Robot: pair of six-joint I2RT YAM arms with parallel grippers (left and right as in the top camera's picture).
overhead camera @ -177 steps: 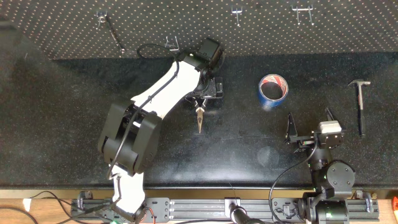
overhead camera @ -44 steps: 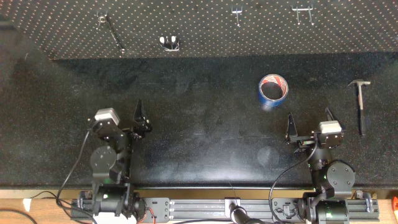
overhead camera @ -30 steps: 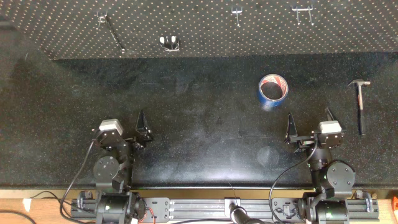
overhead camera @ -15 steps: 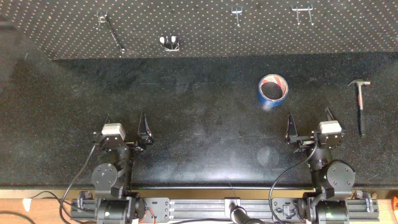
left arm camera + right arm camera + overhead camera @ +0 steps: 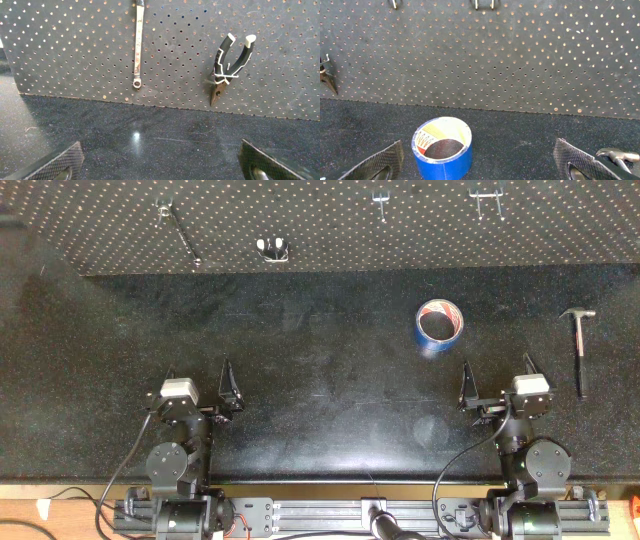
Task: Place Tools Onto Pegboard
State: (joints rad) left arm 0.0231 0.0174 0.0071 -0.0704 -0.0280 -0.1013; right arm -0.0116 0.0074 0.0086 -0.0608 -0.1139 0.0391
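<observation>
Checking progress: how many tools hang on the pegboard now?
2: the wrench hangs toward the left of the pegboard, the pliers on a hook right of it. The tape roll and hammer lie on the table.

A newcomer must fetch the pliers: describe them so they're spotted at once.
Look at the pegboard standing behind the black table. Two tools hang there, a wrench and the pliers beside it. The pliers hang nose down with handles spread, black trimmed in white, unlike the slim bare-metal wrench.

No readable text, print inside tape roll (image 5: 442,162) (too small)
</observation>
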